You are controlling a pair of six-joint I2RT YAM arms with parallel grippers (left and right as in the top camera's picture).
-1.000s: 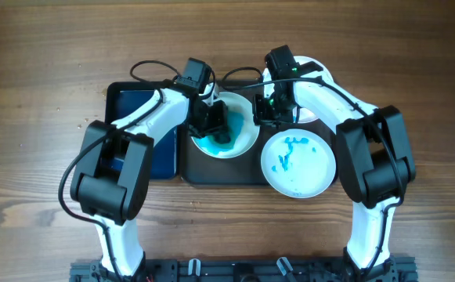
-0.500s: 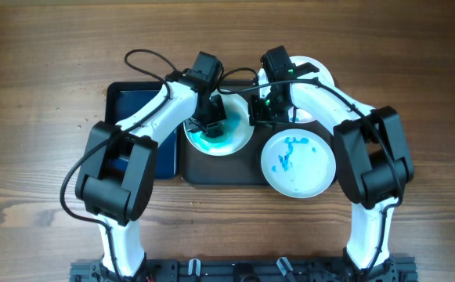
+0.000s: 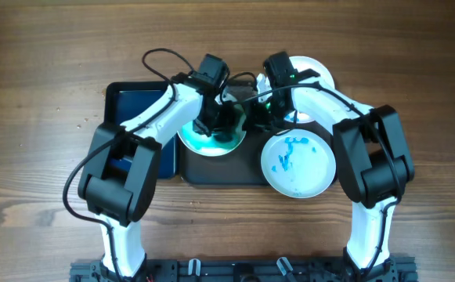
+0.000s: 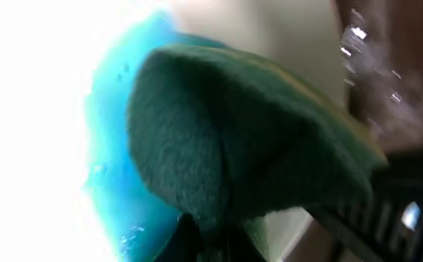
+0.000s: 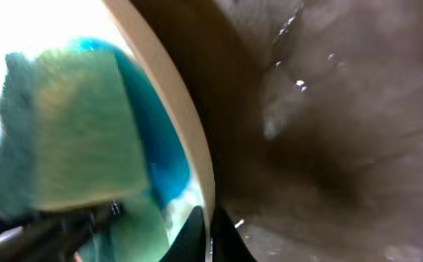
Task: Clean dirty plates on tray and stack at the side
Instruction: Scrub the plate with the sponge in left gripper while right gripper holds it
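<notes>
Overhead, both arms crowd over one teal-smeared plate (image 3: 206, 147) that sits toward the left of the big dark tray (image 3: 219, 174). The left claw (image 3: 215, 121) is clenched on a green sponge (image 4: 247, 145) and presses it flat into the wet blue paint; the left wrist view shows little more than sponge and a bright blue streak on white. The right claw (image 3: 260, 116) comes in from the other side. In the right wrist view the plate's rim runs straight down between its dark fingers, so I take it to be pinching that rim to steady the plate.

A second plate (image 3: 297, 163), dabbed with blue marks, lies at the tray's right end with its near edge hanging past the rim. A third plate (image 3: 319, 72) shows white at the top, just right of centre, mostly hidden by the right arm; I cannot tell whether it lies on the tray or on the counter (image 3: 39, 78). A small blue tray (image 3: 137, 106) lies just left of the big one.

This looks like the scrubbing step on the first plate, with plenty of paint left on it, so the task is early. To my eye, the next move calls for more sponge strokes over the blue patch while the rim grip holds. After that the plate would be lifted aside and the dabbed one taken up.
</notes>
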